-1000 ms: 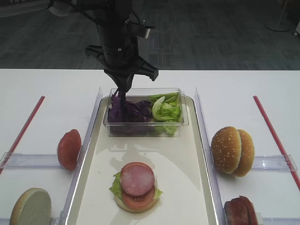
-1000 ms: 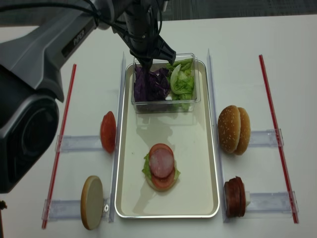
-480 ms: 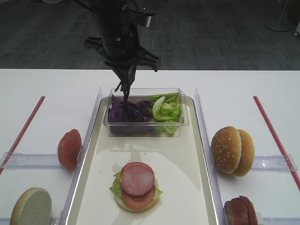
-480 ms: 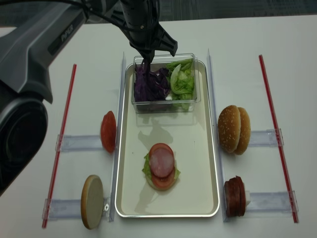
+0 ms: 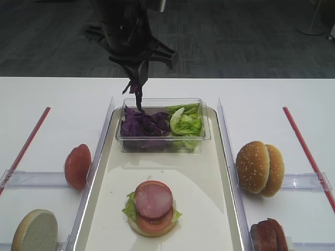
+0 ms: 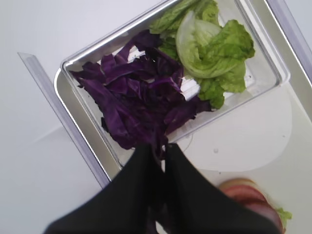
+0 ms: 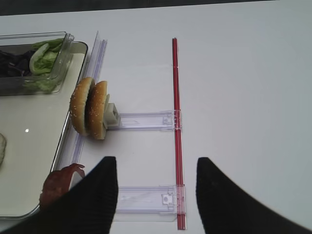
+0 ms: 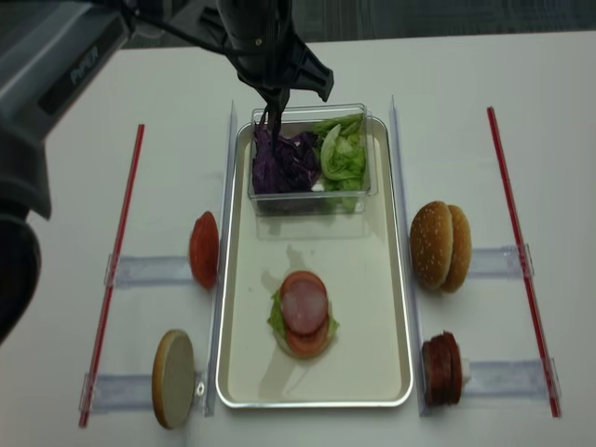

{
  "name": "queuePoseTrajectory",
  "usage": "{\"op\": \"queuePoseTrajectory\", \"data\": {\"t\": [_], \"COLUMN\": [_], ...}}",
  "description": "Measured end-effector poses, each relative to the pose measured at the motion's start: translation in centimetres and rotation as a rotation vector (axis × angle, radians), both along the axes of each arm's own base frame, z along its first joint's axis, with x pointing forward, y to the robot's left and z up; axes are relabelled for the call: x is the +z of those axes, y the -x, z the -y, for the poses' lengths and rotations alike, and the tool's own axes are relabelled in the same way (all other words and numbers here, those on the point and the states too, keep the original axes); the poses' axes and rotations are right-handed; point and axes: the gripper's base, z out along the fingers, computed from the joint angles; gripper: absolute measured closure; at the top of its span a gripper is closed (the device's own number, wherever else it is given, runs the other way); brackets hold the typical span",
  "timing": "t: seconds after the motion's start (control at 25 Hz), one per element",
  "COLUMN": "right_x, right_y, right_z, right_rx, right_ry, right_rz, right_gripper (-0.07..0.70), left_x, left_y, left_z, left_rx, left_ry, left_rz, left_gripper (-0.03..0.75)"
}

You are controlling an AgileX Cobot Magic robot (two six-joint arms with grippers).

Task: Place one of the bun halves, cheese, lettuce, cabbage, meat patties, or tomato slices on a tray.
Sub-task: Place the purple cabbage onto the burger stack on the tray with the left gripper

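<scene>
The left gripper (image 5: 137,83) is clamped on a purple crinkled cabbage (image 5: 137,97) strand, its fingertips partly hidden by it.

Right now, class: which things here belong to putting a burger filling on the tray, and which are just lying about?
In the job:
left gripper, shut on cabbage
tray
clear box holding cabbage and lettuce
half-built burger

Lying about:
red strips
clear holders
right gripper, open and idle
</scene>
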Motion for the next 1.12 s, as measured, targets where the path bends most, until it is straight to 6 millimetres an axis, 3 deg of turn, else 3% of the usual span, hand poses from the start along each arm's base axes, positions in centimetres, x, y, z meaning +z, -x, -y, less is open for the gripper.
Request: {"op": "queuePoseTrajectory", "data": {"t": [0.56,0.84,1.12], "right_x": [0.0,0.0,0.0], "right_y": [0.0,0.0,0.0], "right_z": [0.0,0.0,0.0], "right_rx": [0.000,0.000,0.000], "right_ry": [0.000,0.000,0.000], "right_rz": [0.000,0.000,0.000], "right_gripper": [0.232,0.232,0.232], "left_x": [1.4,0.2,-2.0], "left_y": [6.1,8.8,11.3], "left_z": [0.4,0.8,2.4], "left_rx": [-0.096,-0.148,-0.221], "left_ry": [-0.015,-0.050,-0.099], "left_rz": [-0.021,-0.070,-0.131], "left_gripper": [0.660,0.660,0.660]}}
